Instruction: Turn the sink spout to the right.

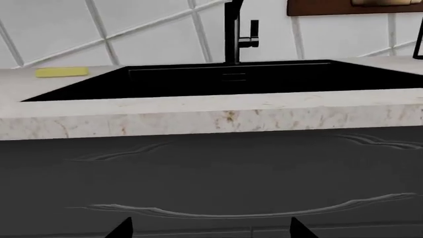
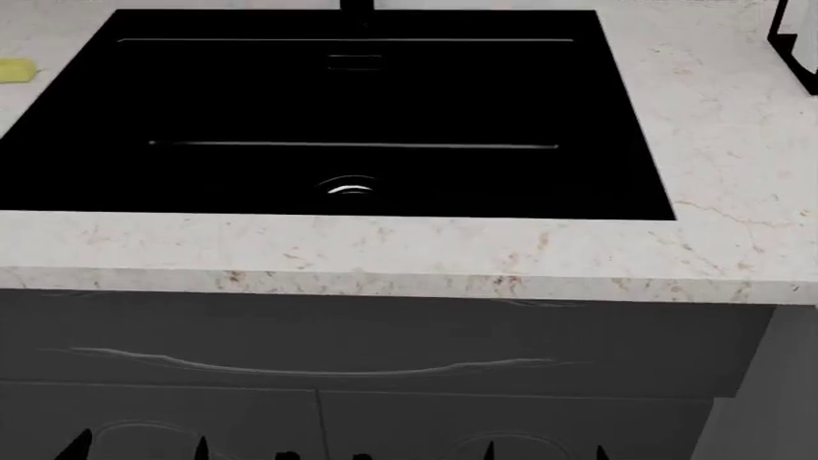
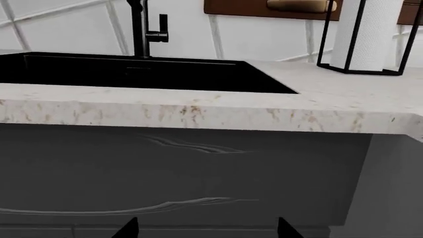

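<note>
Upright, a slim black sink spout [image 1: 231, 34] behind the sink [image 2: 358, 105]; both claws' openness indiscernible.

Open air above the black sink [image 2: 192, 96] and along the tabletop's [image 2: 715, 125] bare front edge. At the back edge, blocked by the upright sink spout [image 1: 231, 34] and its lever [image 1: 250, 37]. Near the back right corner, hemmed by a wire-framed paper-towel holder [image 3: 367, 37]; near the back left, by a flat yellow sponge [image 1: 61, 72].

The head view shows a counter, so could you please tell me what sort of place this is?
Most likely a kitchen: a black sink set in a marble counter, with a paper towel roll nearby.
</note>
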